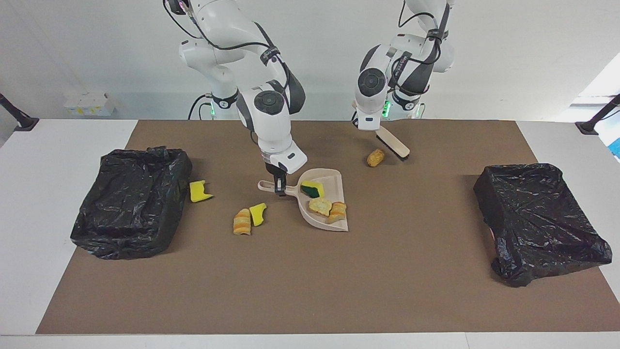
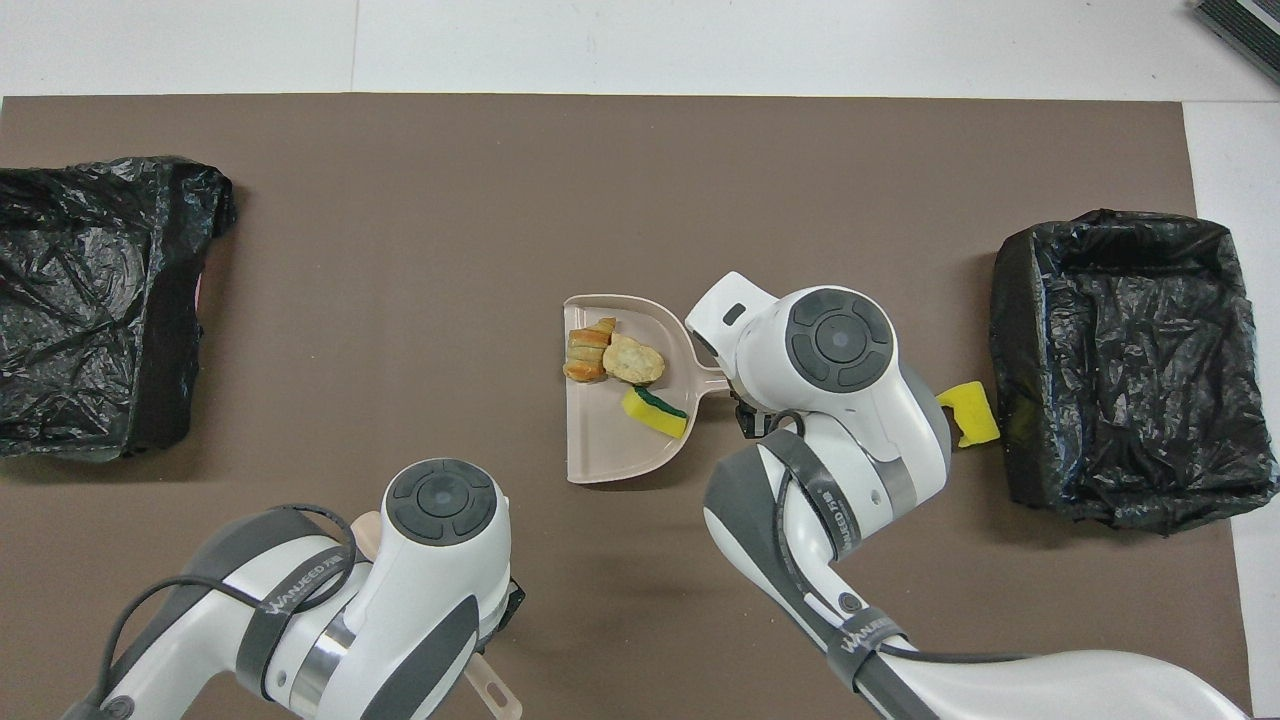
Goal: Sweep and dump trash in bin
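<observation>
A white tabletop [image 1: 58, 145] carries a broad brown mat [image 1: 310, 281] covering most of it. A plain white wall [image 1: 508, 58] rises along the robots' end of the tabletop. A small white box [image 1: 88, 103] sits at the wall's foot. Black clamp arms [image 1: 17, 116] grip the tabletop's corners there. Bright light [image 1: 598, 87] spills in at the left arm's end.
</observation>
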